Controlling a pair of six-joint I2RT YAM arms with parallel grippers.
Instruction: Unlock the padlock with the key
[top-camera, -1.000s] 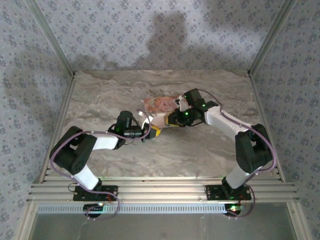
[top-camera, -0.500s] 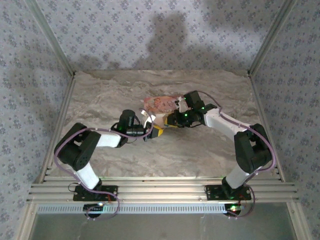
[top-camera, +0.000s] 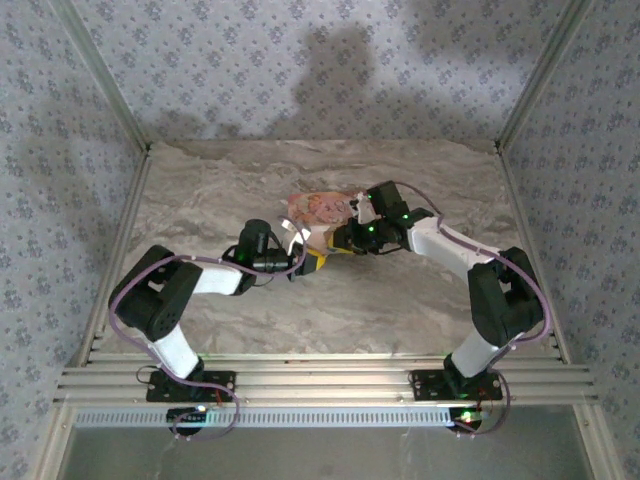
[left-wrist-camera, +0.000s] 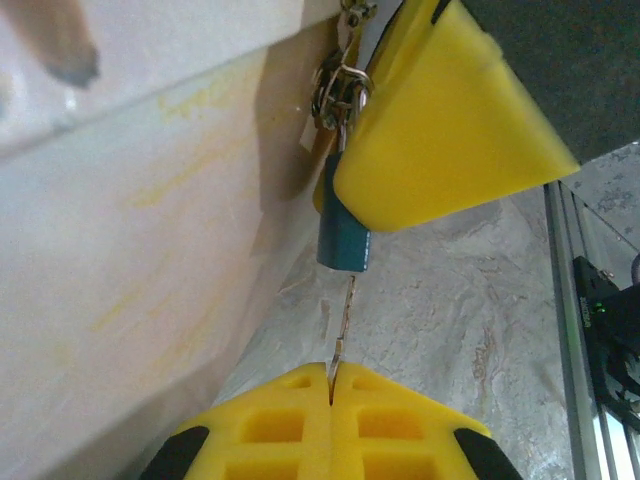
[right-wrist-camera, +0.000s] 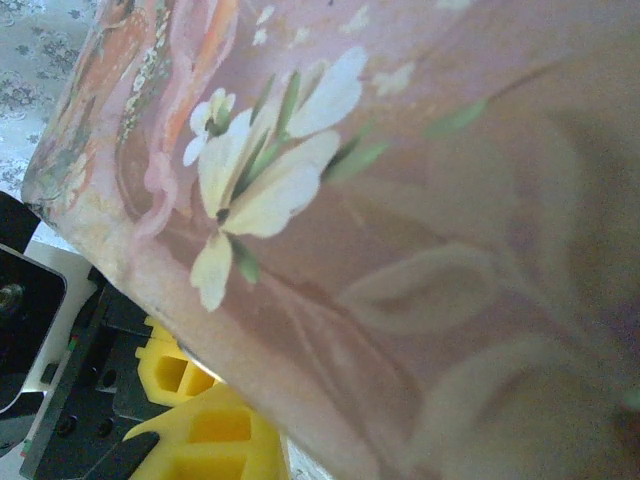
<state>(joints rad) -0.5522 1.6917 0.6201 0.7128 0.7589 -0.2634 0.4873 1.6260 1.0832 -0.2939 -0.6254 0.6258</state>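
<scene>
L tool (left-wrist-camera: 330, 378) is clamped on the key (left-wrist-camera: 344, 318), blade pointing up at the underside of the padlock (left-wrist-camera: 342, 232). Padlock hangs off the hasp (left-wrist-camera: 340, 85) of the pink box (left-wrist-camera: 150, 230), above the surface (left-wrist-camera: 470, 330); shackle looks shut. R tool (top-camera: 340, 240) sits right beside it, can't tell if it grips anything. Done: key held + lined up. Left: seat it, turn, pop shackle. Tip in keyhole or not, can't tell.

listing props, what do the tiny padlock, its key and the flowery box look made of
Small blue box-shaped padlock: body seems painted metal, dull even colour; its thin shackle glints like bare steel. Thin silvery key: metal, bright edge. Pink flowery box: likely printed card or paper-covered board, smooth low sheen.
</scene>
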